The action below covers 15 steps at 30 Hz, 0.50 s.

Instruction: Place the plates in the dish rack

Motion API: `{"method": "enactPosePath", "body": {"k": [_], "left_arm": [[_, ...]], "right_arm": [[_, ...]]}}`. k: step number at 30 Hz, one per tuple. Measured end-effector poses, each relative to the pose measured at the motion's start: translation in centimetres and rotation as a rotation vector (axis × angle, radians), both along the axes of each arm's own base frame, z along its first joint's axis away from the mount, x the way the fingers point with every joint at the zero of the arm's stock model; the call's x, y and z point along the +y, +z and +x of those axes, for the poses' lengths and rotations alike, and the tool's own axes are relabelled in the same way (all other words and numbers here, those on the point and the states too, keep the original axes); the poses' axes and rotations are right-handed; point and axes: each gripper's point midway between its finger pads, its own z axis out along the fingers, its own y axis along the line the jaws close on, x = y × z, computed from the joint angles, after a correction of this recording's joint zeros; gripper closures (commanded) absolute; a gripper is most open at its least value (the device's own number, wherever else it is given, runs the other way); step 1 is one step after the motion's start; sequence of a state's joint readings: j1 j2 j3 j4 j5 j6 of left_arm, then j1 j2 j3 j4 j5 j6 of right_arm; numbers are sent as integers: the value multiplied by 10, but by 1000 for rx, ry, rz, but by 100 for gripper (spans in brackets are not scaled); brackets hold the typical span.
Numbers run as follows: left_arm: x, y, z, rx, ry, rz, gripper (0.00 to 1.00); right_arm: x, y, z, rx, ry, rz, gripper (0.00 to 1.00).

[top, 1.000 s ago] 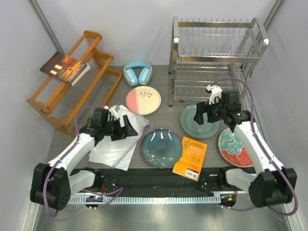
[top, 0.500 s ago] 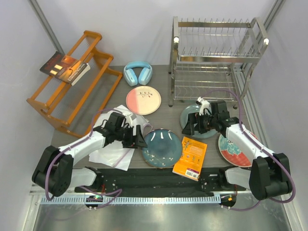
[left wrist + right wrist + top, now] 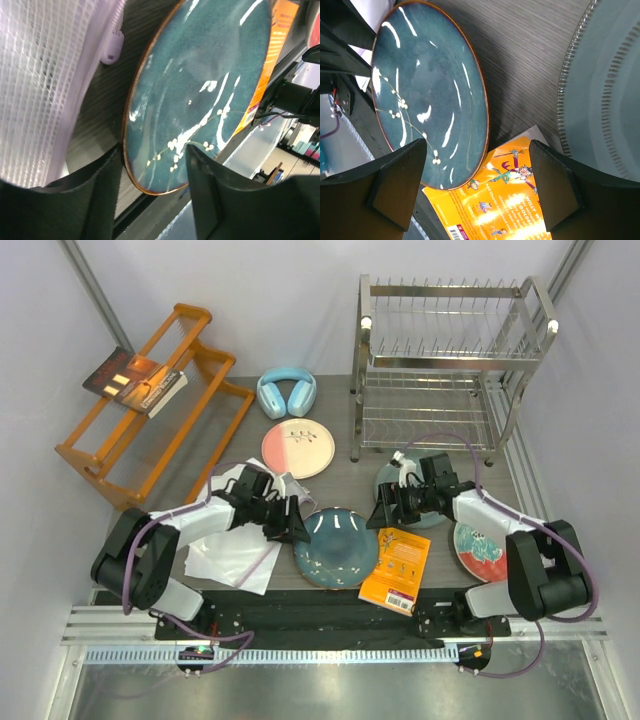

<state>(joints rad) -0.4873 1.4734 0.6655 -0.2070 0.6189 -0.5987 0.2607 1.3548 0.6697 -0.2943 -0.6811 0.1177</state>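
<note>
The dark teal plate (image 3: 335, 547) with white flecks lies flat at the table's front middle. My left gripper (image 3: 296, 527) is at its left rim; in the left wrist view the rim of the teal plate (image 3: 200, 90) sits between the half-closed fingers of the left gripper (image 3: 152, 187), with gaps showing. My right gripper (image 3: 384, 511) is open wide at the plate's right edge, above the teal plate (image 3: 425, 90) and an orange book (image 3: 520, 200). The pale grey-green plate (image 3: 418, 502), the teal-and-red plate (image 3: 488, 545) and the pink-and-cream plate (image 3: 298, 448) lie flat. The silver dish rack (image 3: 450, 360) stands at the back right.
An orange book (image 3: 396, 568) lies right of the teal plate, its corner tucked under the rim. A white mesh bag (image 3: 235, 550) lies under my left arm. Light blue headphones (image 3: 286, 393) and an orange wooden rack (image 3: 150, 430) holding a book (image 3: 135, 380) are at the back left.
My left gripper slid right to the teal plate's rim and its jaws narrowed. My right gripper came down and left, from over the grey-green plate to the teal plate's right edge.
</note>
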Motion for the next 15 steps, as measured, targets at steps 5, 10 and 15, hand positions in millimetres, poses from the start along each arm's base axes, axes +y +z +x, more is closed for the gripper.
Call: {"method": "enactPosePath", "body": {"k": [5, 10, 15], "left_arm": [[-5, -10, 1, 40, -28, -5, 66], [-9, -22, 6, 75, -73, 9, 100], [-18, -4, 19, 73, -120, -85, 100]], "right_arm": [[3, -13, -1, 45, 22, 8, 14], [9, -15, 4, 38, 38, 42, 14], [13, -14, 9, 38, 49, 59, 14]]}}
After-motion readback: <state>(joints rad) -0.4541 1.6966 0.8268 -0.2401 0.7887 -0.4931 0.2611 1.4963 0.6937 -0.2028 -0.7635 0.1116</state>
